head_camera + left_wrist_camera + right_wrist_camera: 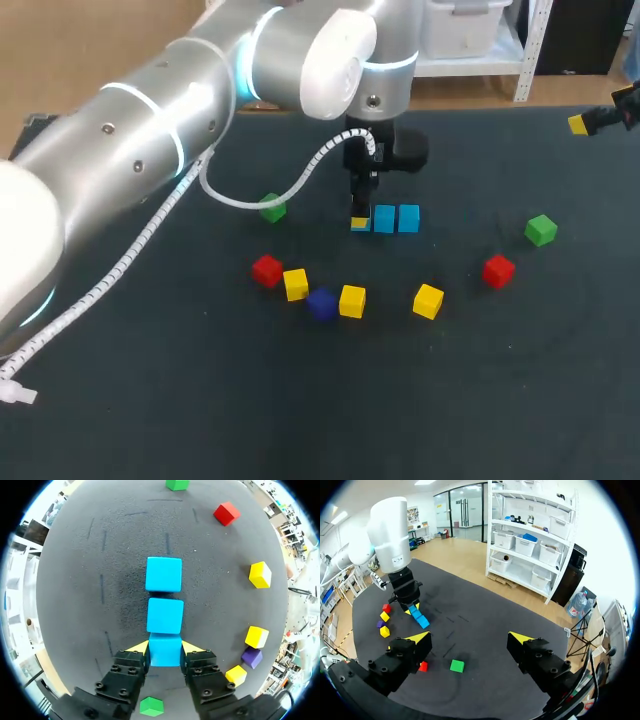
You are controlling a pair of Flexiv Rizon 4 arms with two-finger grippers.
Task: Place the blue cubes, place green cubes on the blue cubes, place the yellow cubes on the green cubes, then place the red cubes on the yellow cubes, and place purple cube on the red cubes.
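My left gripper (165, 647) is shut on a blue cube (165, 650), with a yellow tip against each side. This cube lines up with two other blue cubes (165, 615) (163, 574) ahead of the fingers and touches the nearer one. In the head view the gripper (360, 220) stands at mid-table just left of the blue pair (384, 218) (408, 218). Green cubes (272, 209) (541, 229), red cubes (267, 270) (498, 270), yellow cubes (296, 284) (352, 300) (428, 300) and a purple cube (321, 304) lie loose. My right gripper (470, 639) hangs open and empty at the far right (590, 122).
The dark mat (500, 400) covers the table. My left arm (150, 140) crosses the left half of it, with a white cable (250, 200) hanging down beside the green cube. The loose cubes form an arc in front of the blue row.
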